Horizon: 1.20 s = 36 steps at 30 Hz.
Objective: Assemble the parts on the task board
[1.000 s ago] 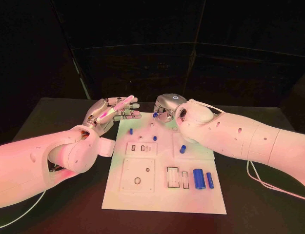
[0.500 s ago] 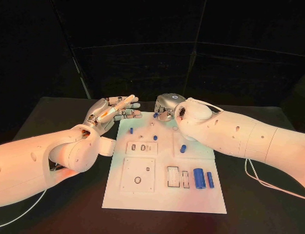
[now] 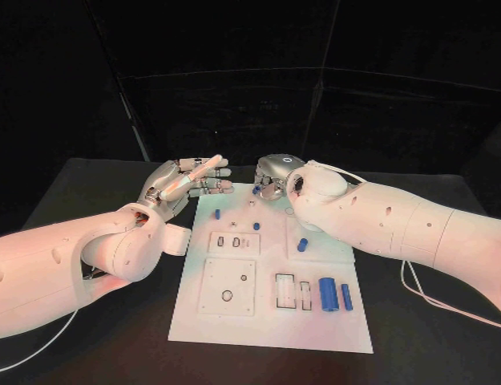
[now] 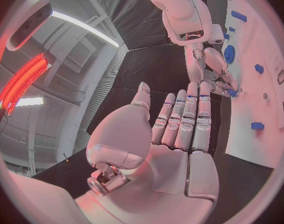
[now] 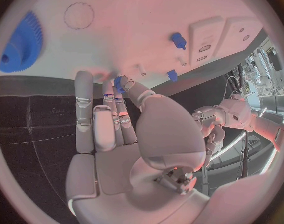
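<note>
My right hand (image 3: 276,175) pinches a small blue part (image 5: 119,82) at the far edge of the white task board (image 3: 262,321), it seems. My left hand (image 3: 184,183) hovers beside it, fingers (image 4: 186,117) released, straight, holding nothing. Black counter (image 3: 88,192); dark walls behind.

The black table (image 3: 435,353) carries the white task board (image 3: 268,325) at its middle.
</note>
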Motion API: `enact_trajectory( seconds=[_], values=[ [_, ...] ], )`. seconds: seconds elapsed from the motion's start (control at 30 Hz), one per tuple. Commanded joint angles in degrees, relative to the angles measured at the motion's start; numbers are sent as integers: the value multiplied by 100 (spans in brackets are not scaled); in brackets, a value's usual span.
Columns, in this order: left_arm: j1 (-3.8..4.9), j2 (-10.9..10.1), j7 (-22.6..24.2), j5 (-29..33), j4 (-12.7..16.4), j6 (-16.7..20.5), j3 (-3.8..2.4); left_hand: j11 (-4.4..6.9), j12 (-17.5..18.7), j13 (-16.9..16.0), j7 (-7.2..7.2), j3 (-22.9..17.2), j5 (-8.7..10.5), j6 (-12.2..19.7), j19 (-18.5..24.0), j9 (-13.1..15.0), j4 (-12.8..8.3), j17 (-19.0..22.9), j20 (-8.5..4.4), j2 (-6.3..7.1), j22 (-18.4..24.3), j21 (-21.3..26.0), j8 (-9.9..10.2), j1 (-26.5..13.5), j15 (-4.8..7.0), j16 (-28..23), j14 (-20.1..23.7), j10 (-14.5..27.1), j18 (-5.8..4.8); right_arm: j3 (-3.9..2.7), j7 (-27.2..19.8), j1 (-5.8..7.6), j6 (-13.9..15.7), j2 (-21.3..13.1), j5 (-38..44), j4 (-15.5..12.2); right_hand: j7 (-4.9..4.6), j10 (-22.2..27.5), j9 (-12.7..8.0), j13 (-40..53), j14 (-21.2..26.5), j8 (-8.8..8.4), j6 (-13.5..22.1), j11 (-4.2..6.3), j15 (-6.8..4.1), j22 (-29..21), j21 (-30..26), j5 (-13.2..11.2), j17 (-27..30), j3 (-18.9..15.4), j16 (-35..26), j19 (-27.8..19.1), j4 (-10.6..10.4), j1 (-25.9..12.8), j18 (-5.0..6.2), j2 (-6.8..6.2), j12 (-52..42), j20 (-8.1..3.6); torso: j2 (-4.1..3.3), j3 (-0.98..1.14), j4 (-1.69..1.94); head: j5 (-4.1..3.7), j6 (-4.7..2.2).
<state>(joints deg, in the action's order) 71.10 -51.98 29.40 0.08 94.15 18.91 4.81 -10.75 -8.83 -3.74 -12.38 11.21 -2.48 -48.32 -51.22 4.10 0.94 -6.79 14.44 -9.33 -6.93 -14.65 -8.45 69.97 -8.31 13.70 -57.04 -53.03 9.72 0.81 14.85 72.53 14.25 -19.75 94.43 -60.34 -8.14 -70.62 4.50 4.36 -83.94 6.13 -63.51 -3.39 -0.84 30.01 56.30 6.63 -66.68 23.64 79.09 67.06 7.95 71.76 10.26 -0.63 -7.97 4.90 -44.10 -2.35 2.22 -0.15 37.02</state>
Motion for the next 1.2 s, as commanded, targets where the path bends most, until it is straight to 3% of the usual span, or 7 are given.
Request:
enact_trajectory(
  seconds=[0.03,0.17,0.33,0.67,0.87,1.0,1.2],
  values=[
    [11,5,17,-14,5,-77,-5,-43,40,9,-169,0,-17,-35,-35,-6,-40,9,2,-46,6,28,27,23,-17,-23,-3,-12,52,1,26,6,-43,8,31,17,24,55,70,-17,-218,-41,6,-41,-10,-11,34,10,5,0,21,-49,-51,-30,-7,-92,58,-5,1,-3,-1,3,1],
    [14,3,13,-14,7,-78,-5,-43,40,9,-169,0,-17,-35,-35,-6,-40,9,2,-46,6,28,27,23,-17,-23,-3,-12,52,1,-2,7,42,22,-18,53,-193,608,-82,-82,-133,-266,720,-256,157,-210,-93,-23,309,-55,-133,-217,-136,-158,-6,-353,332,102,2,-3,-4,10,0],
    [17,1,9,-14,3,-80,-5,-44,43,9,-170,0,-17,-34,-35,-7,-41,11,2,-46,8,31,29,22,-18,-28,1,-10,51,1,-13,7,173,21,-53,65,-286,1103,-98,-57,-55,-280,1808,-367,254,-260,-168,-72,608,-375,-294,-328,-266,-130,24,-541,353,241,0,0,-1,6,-7],
    [19,-31,1,-14,-6,-94,-5,-45,48,9,-172,1,-17,-33,-33,-8,-41,13,3,-46,10,35,33,21,-20,-34,6,-8,49,-1,-7,5,584,-664,-280,-588,-287,724,10,35,-119,-86,1269,-321,230,-261,-107,153,442,-648,-182,-266,-449,71,42,-497,-96,241,15,9,-36,9,-26],
    [20,-78,-2,-13,-1,-99,-4,-46,50,9,-172,1,-17,-33,-33,-9,-41,14,4,-46,12,37,34,19,-21,-37,8,-7,49,-179,-56,5,703,-1493,-1076,-1245,13,-763,31,840,-255,18,991,56,-66,364,349,742,-112,-1279,146,66,-810,-148,-56,-854,-1535,-18,41,21,-95,-11,-61],
    [20,-91,-5,-9,-5,-95,-4,-46,51,9,-172,2,-17,-34,-33,-9,-41,15,4,-45,13,39,35,18,-22,-39,8,-8,49,-224,-17,5,481,-1882,-1481,-1446,-53,-526,-19,4220,-335,-40,1153,69,25,773,645,764,-718,-2182,468,211,-1351,169,-96,-717,-4863,-64,60,36,-133,-4,-80],
    [19,-83,-6,-3,-21,-104,-3,-46,51,9,-172,2,-17,-34,-33,-9,-41,15,4,-45,13,39,35,18,-22,-39,8,-8,49,-244,24,5,144,-2049,-1632,-1415,-164,-658,-41,6160,-404,-94,1436,-140,74,1076,883,656,-1222,-2762,706,299,-2118,633,-181,-811,-6562,110,52,42,-140,-47,-87]
  ],
)
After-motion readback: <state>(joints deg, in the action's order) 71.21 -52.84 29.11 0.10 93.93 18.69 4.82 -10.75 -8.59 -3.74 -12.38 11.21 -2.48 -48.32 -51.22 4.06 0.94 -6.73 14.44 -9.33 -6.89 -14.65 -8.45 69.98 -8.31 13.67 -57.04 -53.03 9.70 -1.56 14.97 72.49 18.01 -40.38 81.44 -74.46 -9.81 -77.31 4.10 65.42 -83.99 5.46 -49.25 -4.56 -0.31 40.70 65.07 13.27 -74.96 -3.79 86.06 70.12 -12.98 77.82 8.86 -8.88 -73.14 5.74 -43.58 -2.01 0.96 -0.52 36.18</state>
